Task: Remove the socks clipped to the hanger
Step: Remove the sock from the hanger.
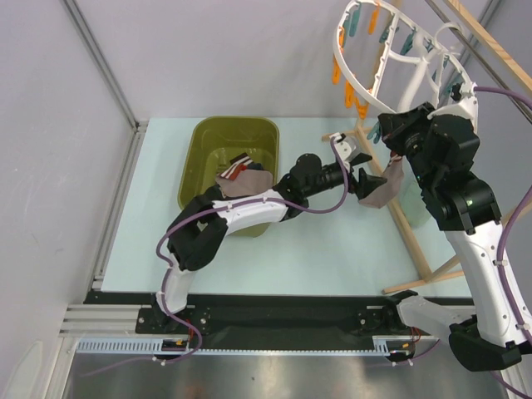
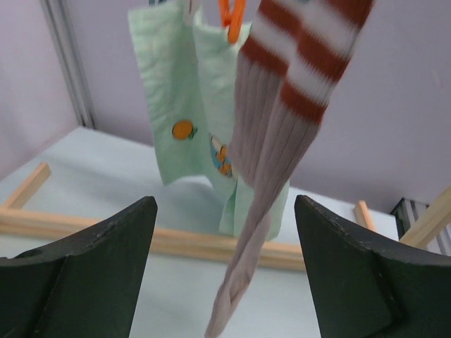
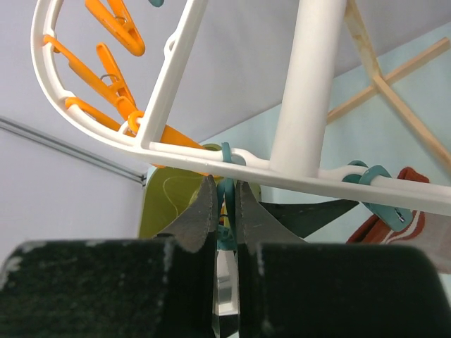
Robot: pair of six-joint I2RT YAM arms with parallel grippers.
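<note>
From above, the left arm lies low and stretched out across the table. It passes the front of the olive tub, and its forearm points right toward the wooden rack. The left gripper sits just beside the striped sock, which hangs below the near rim of the hanger. The right arm rises steeply from its base and folds at the elbow. The right gripper is lifted to that same lower rim. Only this view shows the loose socks heaped in the tub.

The left wrist camera looks out between the two dark fingers, which stand wide apart with nothing held. The striped sock dangles in the gap, clear of both fingers. It has a ribbed taupe body and a red-and-white banded cuff at the top. Behind it hangs the mint sock, printed with small orange motifs too blurred to name. An orange peg shows at the top edge, and a bar of the rack's base crosses low behind them.

The right wrist camera looks up at the underside of the hanger's white ring. The right gripper has its fingers drawn almost together, pinching a teal peg that hangs from the rim. Several orange pegs line the curve at the upper left. A second teal clip grips the red edge of the striped sock at the right. The tub shows as a green patch behind.
</note>
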